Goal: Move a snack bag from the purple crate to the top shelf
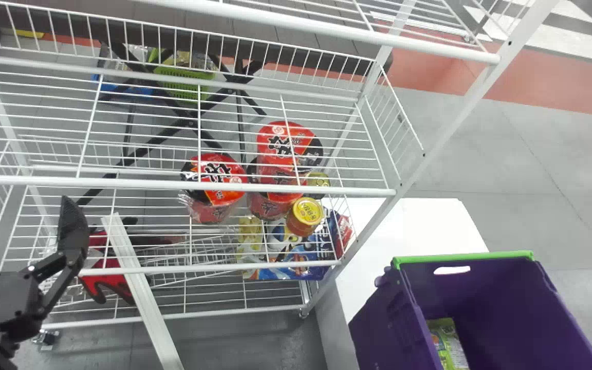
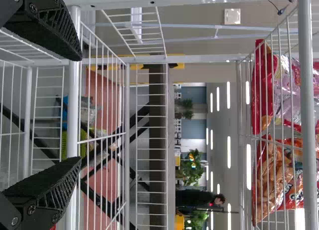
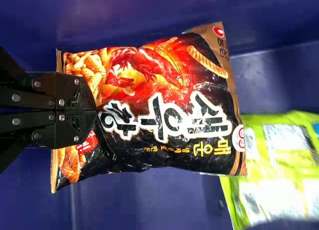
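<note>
At the left of the head view, my left gripper (image 1: 73, 226) is held in front of the wire shelves. In the left wrist view the left gripper (image 2: 79, 109) stands open beside a white shelf post, with nothing between its fingers. The right wrist view has my right gripper (image 3: 95, 110) shut on one end of a black and orange snack bag (image 3: 164, 105), inside the purple crate (image 3: 144, 205). A green package (image 3: 274, 165) lies past the bag's far end. In the head view the purple crate (image 1: 506, 308) sits at the lower right, its near part cut off.
White wire rack (image 1: 270, 190) spans the head view's left and middle. Red noodle cups (image 1: 214, 177), a yellow-lidded can (image 1: 306, 213) and a blue package (image 1: 296, 257) are on its shelves. Red snack packs (image 2: 279, 165) sit behind wires in the left wrist view. A white surface (image 1: 419, 221) adjoins the crate.
</note>
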### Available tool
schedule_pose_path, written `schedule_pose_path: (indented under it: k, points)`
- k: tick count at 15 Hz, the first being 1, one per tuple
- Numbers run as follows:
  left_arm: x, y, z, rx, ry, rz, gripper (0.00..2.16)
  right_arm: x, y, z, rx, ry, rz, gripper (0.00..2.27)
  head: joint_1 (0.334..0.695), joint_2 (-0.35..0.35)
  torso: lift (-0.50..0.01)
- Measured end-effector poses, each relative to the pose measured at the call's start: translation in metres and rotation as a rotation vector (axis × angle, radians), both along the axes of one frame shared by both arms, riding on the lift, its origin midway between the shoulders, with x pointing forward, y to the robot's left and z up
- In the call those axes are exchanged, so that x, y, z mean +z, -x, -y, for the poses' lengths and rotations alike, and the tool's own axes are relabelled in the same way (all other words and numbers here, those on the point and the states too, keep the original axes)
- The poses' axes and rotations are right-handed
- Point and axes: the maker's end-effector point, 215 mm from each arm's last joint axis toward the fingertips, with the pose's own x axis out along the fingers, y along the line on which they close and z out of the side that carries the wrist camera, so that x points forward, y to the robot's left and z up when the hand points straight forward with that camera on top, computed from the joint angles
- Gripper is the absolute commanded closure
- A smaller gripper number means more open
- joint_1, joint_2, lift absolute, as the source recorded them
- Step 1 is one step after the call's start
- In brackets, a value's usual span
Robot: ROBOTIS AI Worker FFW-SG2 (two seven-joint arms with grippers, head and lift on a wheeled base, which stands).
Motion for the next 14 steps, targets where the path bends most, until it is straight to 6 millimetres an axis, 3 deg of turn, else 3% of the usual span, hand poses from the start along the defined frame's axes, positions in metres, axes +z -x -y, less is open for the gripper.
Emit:
schedule_pose_path:
  k: [7,14]
  points:
    - [-0.001,0.001,0.003,-0.002,-0.002,-0.002,0.11,0.024,-0.001,0.028,-0.032,0.05,0.041,1.66,0.695,-0.35,-0.343]
    - [-0.001,0.003,0.009,-0.008,-0.009,-0.003,0.11,0.034,-0.011,0.034,-0.032,0.066,0.072,1.66,0.695,-0.35,-0.315]
